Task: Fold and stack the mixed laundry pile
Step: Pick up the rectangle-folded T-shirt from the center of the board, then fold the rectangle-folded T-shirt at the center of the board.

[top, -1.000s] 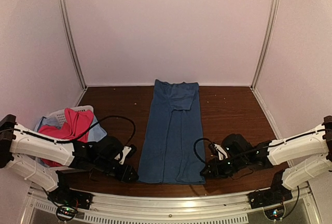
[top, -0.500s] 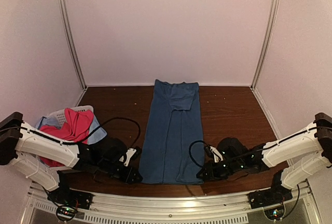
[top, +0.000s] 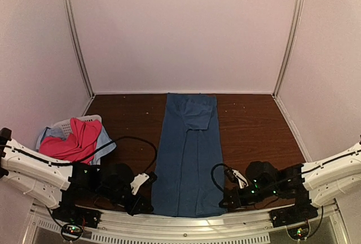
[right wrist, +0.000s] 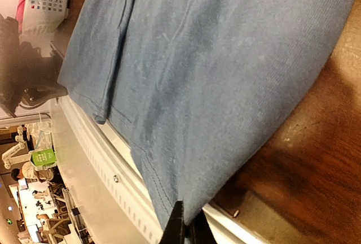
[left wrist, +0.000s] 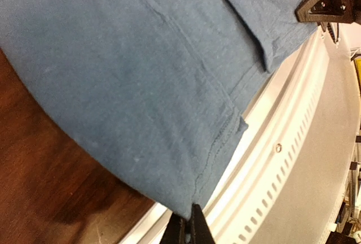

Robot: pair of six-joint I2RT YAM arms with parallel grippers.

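So, you see first the brown wood surface (top: 254, 125), the biggest thing in the top view. Along its ctr lies the dark blue T-shirt (top: 189, 153), folded lengthwise to a long narrow strip. Its far end is close to the back wall (top: 180, 35), w/ one sleeve (top: 198, 113) turned over on top, and its near end is at the front edge. In both wrist views the near hem reaches a little over the white slotted rail (left wrist: 282, 159) at that edge.

Your two arms lie low at the front: left arm (top: 34, 168) coming from the left side & right arm (top: 333, 170) from the right. Each one points inward to a near corner of the strip.

At far left stands the white basket (top: 65, 124). The magenta-pink shirt (top: 79, 142) is heaped in it & hangs over its rim. The pale light-blue cloth (top: 106, 145) shows at the edges under the pink one. Both are well apart from the T-shirt.

Smallest last: the left fingers (left wrist: 194, 230) are pressed together, w/ the near-left hem corner of the T-shirt pinched btw. them. The right fingers (right wrist: 179, 227) are also pressed together, pinching the near-right hem corner. The cloth around both corners is lifted off the surface, w/ only light creases.
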